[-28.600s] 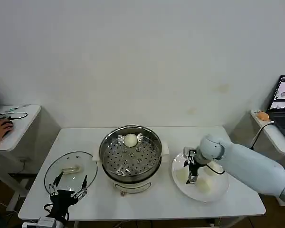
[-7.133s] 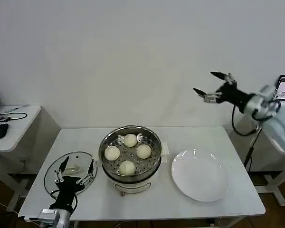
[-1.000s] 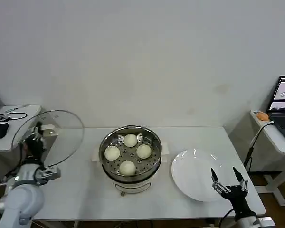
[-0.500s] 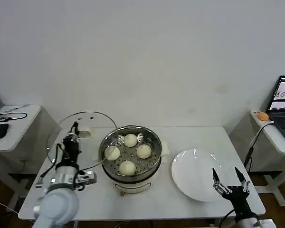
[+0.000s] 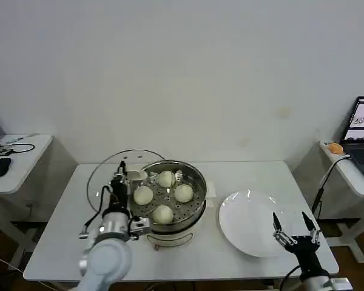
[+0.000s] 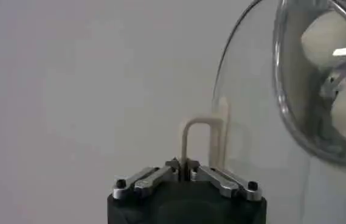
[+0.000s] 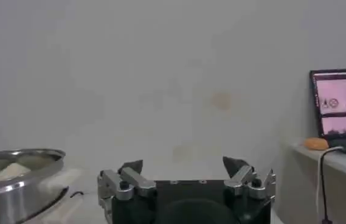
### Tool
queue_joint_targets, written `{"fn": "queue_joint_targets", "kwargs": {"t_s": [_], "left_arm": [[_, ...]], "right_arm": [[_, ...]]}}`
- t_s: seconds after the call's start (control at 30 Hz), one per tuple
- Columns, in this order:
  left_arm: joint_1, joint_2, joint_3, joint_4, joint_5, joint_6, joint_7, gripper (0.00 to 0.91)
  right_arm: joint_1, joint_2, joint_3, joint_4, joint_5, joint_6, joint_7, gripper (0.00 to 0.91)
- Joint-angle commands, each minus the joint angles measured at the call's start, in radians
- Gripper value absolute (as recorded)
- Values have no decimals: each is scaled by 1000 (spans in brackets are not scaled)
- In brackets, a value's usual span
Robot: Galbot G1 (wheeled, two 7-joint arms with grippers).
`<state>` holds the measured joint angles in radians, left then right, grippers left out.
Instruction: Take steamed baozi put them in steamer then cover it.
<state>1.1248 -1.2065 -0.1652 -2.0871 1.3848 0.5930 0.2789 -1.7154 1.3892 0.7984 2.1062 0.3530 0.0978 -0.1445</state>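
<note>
All four creamy-white round baozi (image 5: 162,195) sit in the shiny steel steamer (image 5: 197,206); left gripper (image 5: 120,176), clamped on the clear glass cover (image 5: 109,173), has yet to seat it; right gripper (image 5: 295,237) idles agape

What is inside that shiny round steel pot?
Four creamy-white round buns sit on the shiny steel pot's perforated tray. Whatever lies beneath the tray is hidden.

I observed a white table (image 5: 67,224) carrying the steamer (image 5: 168,200) near its centre, and a white plate (image 5: 252,224) resting flat just beside it, toward the right edge.
</note>
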Motion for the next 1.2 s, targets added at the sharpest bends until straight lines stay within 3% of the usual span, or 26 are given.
{"fn": "queue_joint_targets", "kwargs": {"t_s": [0.03,0.53,1.2], "left_arm": [[-45,-106,116,52,80,18,44,0],[-111,-190,193,163,133,19,36,0],[-141,-204,196,229,134,19,30,0]], "right_arm": [[37,7,1,-25,-10,-2,-2,907],[75,-1,1,-75,3,1,-5,907],[98,-3,6,-112,9,5,-7,907]]}}
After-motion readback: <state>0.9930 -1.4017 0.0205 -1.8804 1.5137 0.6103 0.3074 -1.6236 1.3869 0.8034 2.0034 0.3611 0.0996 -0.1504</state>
